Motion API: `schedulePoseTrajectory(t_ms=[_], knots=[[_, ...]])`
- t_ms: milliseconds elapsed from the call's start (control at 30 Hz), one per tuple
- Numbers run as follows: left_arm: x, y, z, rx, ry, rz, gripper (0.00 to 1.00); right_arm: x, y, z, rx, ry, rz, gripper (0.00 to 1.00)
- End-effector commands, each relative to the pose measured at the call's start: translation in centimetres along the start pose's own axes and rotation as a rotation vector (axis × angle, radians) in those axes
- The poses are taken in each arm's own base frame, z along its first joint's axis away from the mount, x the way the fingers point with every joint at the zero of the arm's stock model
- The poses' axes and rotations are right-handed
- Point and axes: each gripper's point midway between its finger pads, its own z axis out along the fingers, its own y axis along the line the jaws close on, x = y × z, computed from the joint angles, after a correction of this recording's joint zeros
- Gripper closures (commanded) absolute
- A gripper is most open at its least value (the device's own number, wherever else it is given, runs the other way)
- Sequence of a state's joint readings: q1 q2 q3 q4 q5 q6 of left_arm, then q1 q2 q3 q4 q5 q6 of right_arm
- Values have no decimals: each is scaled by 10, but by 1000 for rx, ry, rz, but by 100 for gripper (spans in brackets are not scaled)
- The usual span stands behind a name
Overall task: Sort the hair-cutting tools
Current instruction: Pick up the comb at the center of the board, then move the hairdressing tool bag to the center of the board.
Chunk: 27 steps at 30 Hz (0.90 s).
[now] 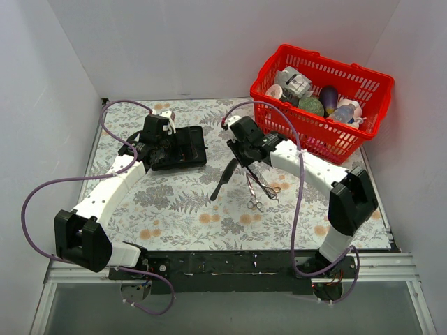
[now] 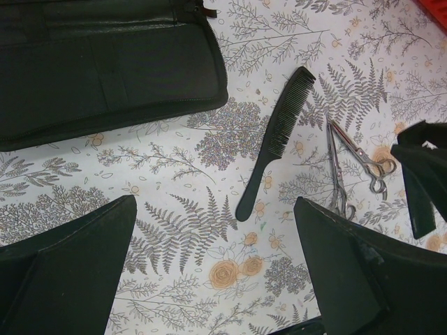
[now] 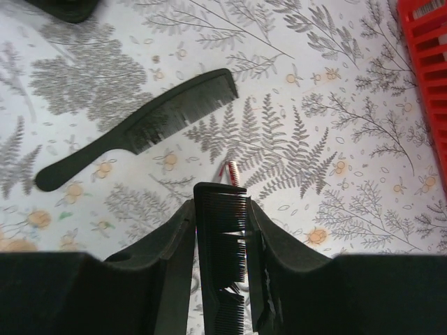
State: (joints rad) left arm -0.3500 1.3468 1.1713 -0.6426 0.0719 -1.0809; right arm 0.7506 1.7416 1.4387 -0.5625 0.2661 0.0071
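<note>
Scissors [image 1: 260,190] lie nearest, centre-right on the patterned cloth [image 1: 174,209], pairs overlapping. They are stiff, slick steel with sharp points, so probably best pinched near the pivot, though they may tangle. The long black comb [image 1: 225,179] sits just left of them: light, thin, flat to the cloth, best taken mid-spine. Just beyond, the right gripper [image 3: 222,209] is clamped on another long black comb [image 3: 223,241]. Farther left, the left gripper [image 2: 215,202] gapes wide, holding nothing, by the black case [image 1: 183,148]. The red basket [image 1: 321,132] at far right is no obstruction.

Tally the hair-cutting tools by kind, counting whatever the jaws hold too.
Combs: 2, the handled comb lying on the table and the second comb held in the right jaws
Scissors: 2 pairs, tips together on the table
Total: 4
</note>
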Motion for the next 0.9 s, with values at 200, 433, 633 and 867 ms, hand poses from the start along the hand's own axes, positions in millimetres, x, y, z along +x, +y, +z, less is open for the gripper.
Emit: schedulePoseTrajectory(t_ms=[200,433,633,867], knots=[[-43,28,20,-195,-100,-115,2,-48,46,-73,-194,-159,117,72],[-109,59,66,-258,-135,-197,2,-54,46,-95,-214,-201,130,72],[-157,91,125,-339,-165,-192,2,-41,46,-104,-228,-218,131,72],[-176,106,212,-337,-160,-166,2,-35,50,-104,-254,-227,124,72]])
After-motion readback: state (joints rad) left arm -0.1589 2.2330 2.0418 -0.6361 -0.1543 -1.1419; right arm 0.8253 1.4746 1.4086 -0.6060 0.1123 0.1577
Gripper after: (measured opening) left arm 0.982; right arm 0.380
